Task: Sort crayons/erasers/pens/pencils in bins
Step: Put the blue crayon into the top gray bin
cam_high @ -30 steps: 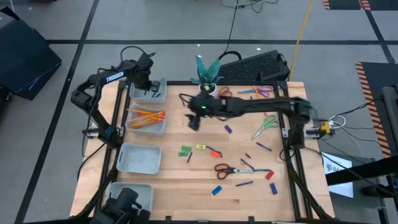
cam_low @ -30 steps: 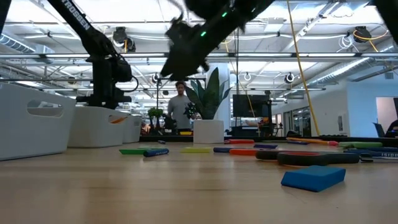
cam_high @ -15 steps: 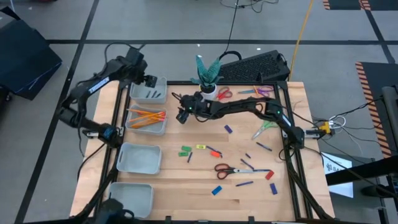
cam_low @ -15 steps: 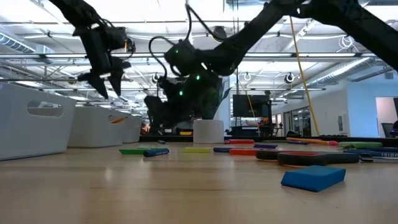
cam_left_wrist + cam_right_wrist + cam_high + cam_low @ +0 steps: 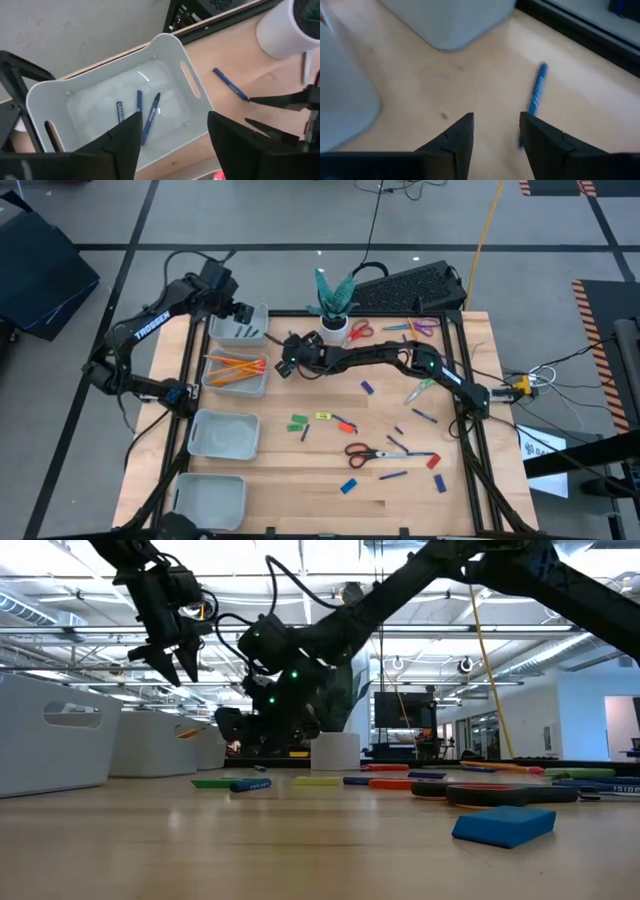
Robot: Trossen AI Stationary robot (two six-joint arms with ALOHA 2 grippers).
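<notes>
**Right claw low over a loose crayon beside the far bin; left claw above that bin.**

The right claw (image 5: 492, 135), fingers spread and empty, sits just beside a blue crayon (image 5: 536, 90) lying on the worktop (image 5: 300, 470) close to the crayon bin (image 5: 240, 328) at far left. Risk: the crayon lies off-centre of the gap, so a closure from here could pinch one end and pivot it, or roll it away; the bin wall and the white plant pot (image 5: 336, 326) stand near enough to be struck. The left claw (image 5: 172, 145), also spread and empty, hangs over the crayon bin, which holds three crayons (image 5: 150, 116). The next bin (image 5: 236, 372) holds orange pencils (image 5: 238, 367). The two nearer bins (image 5: 224, 434) look empty, though that is hard to confirm.
</notes>
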